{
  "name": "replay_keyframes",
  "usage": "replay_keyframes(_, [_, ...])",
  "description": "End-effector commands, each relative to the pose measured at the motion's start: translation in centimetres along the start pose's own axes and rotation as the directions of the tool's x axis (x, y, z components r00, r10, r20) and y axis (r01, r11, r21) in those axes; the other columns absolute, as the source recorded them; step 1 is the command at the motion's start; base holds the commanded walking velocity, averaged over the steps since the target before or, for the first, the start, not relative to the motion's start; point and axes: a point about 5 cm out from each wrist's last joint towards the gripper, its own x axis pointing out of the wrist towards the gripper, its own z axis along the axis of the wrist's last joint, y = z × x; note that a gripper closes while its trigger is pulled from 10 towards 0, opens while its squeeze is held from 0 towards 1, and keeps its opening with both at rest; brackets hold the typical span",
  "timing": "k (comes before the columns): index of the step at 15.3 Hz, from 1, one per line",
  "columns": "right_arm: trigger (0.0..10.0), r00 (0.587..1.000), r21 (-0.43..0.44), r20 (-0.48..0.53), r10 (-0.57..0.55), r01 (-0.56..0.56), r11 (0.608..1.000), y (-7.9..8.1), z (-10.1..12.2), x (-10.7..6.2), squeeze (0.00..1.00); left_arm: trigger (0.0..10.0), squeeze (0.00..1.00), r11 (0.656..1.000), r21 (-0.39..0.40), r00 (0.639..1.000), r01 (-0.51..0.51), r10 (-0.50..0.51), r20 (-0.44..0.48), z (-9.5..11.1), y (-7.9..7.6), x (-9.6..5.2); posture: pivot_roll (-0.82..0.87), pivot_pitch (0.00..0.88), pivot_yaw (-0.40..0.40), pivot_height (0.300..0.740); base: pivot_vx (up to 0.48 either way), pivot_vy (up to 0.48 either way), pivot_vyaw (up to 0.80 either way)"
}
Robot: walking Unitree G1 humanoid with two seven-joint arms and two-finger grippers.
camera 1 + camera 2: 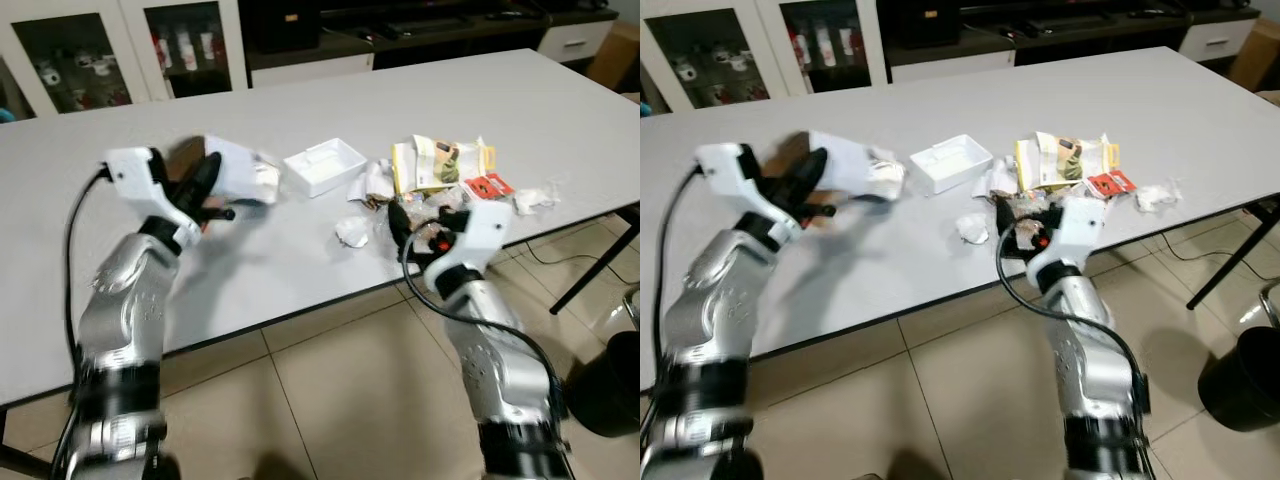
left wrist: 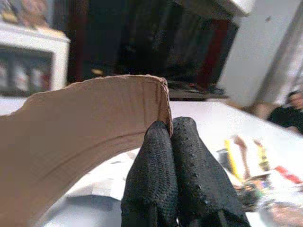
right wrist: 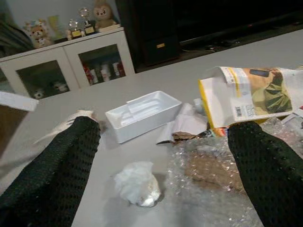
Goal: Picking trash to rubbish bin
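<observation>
Cardboard piece [image 2: 85, 137], brown inside and white outside, sits pinched between the closed fingers of my left gripper [image 1: 207, 180], raised above the white table [image 1: 500, 100]; motion blur smears its edges. My right gripper [image 3: 161, 156] hangs spread wide over bubble wrap [image 3: 208, 175] and a crumpled tissue [image 3: 137, 183] near the white tray [image 1: 325, 165]. Its wrist partly hides the remaining wrappers [image 1: 440, 160].

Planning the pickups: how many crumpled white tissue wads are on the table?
2 that I can tell: one crumpled tissue near the table's front edge beside the right gripper, another tissue wad right of the wrapper pile; more may be buried there.
</observation>
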Motion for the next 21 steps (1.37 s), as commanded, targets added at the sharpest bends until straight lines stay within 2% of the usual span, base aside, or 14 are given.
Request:
replay_keyframes(1, [10.0,1.0,-0.047,-0.001,0.014,-0.014,0.999,0.5,0.3,-0.4,0.0,0.0,0.0,0.992,0.126,0.999,-0.016,0.011,0.034,1.0,-0.8,-0.5,-0.13,0.0,-0.009,0.74,0.0,0.0,0.0])
replay_keyframes(2, [10.0,0.999,-0.1,-0.008,0.032,-0.032,0.994,0.8,0.3,-0.9,0.0,0.0,0.0,0.988,0.15,0.997,-0.039,0.028,0.076,1.3,-1.5,-1.3,-0.13,0.0,-0.012,0.74,0.0,0.0,0.0])
replay_keyframes(3, [10.0,0.999,-0.135,-0.009,0.042,-0.043,0.99,0.8,0.4,-1.2,0.0,0.0,0.0,0.991,0.123,0.99,-0.054,0.037,0.137,1.9,-2.0,-1.7,-0.12,0.0,-0.018,0.74,0.0,0.0,0.0])
replay_keyframes(5, [10.0,1.0,-0.175,0.015,0.026,-0.023,0.984,0.5,0.8,-0.9,0.0,0.0,0.0,0.998,0.06,0.976,-0.016,0.003,0.216,3.2,-3.3,-1.5,-0.12,0.0,-0.025,0.74,0.0,0.0,0.0])
replay_keyframes(7, [10.0,1.0,-0.238,-0.008,-0.003,0.001,0.971,-0.1,0.6,-0.1,0.0,0.0,0.0,0.998,-0.004,0.972,0.062,-0.059,0.227,3.5,-4.5,-0.8,-0.12,0.0,-0.03,0.74,0.0,0.0,0.0])
replay_keyframes(8, [10.0,0.998,-0.319,-0.058,0.024,-0.041,0.947,0.0,0.1,0.8,1.0,0.0,0.0,0.998,0.001,0.972,0.07,-0.068,0.224,3.5,-4.6,-0.6,-0.14,0.0,-0.017,0.74,0.0,0.0,0.0])
replay_keyframes(9, [10.0,0.992,-0.395,-0.116,0.058,-0.099,0.913,0.1,-0.4,1.6,1.0,0.0,0.0,0.998,0.008,0.974,0.061,-0.061,0.22,3.5,-4.6,-0.6,-0.14,0.0,-0.016,0.74,0.0,0.0,0.0])
replay_keyframes(11, [10.0,0.981,-0.433,-0.18,0.076,-0.148,0.889,0.0,-1.0,2.9,1.0,0.0,0.0,0.996,0.026,0.975,0.084,-0.088,0.205,3.5,-5.0,-0.6,-0.13,0.0,-0.02,0.74,0.0,0.0,0.0])
replay_keyframes(12, [10.0,0.97,-0.464,-0.23,0.083,-0.184,0.866,-0.3,-1.1,4.1,1.0,0.0,0.0,0.979,0.091,0.969,0.181,-0.193,0.153,3.5,-6.0,-0.6,-0.13,0.0,-0.024,0.74,0.0,0.0,0.0])
replay_keyframes(13, [10.0,0.97,-0.464,-0.23,0.083,-0.184,0.866,-0.3,-1.1,4.1,1.0,0.0,0.0,0.979,0.091,0.969,0.181,-0.193,0.153,3.5,-6.0,-0.6,-0.13,0.0,-0.024,0.74,0.0,0.0,0.0])
replay_keyframes(14, [10.0,0.961,-0.514,-0.266,0.077,-0.21,0.832,-0.7,-1.1,5.2,1.0,0.0,0.0,0.954,0.143,0.955,0.264,-0.279,0.1,3.3,-6.7,-1.0,-0.13,0.0,-0.026,0.74,0.0,0.0,0.0])
replay_keyframes(16, [10.0,0.944,-0.571,-0.324,0.061,-0.247,0.783,-1.3,-1.2,6.0,1.0,0.0,0.0,0.93,0.177,0.941,0.322,-0.335,0.05,3.1,-7.2,-1.6,-0.11,0.0,-0.038,0.74,0.0,0.0,0.0])
replay_keyframes(19, [10.0,0.92,-0.61,-0.391,0.029,-0.283,0.741,-2.5,-1.8,6.8,1.0,0.0,0.0,0.913,0.221,0.935,0.343,-0.355,0.016,3.2,-7.5,-2.1,-0.08,0.0,-0.046,0.74,0.0,0.0,0.0])
replay_keyframes(21, [10.0,0.919,-0.647,-0.39,-0.061,-0.227,0.728,-4.2,-1.9,7.3,1.0,0.0,0.0,0.913,0.238,0.94,0.332,-0.343,0.005,3.5,-7.3,-2.5,-0.05,0.0,-0.042,0.74,0.0,0.0,0.0])
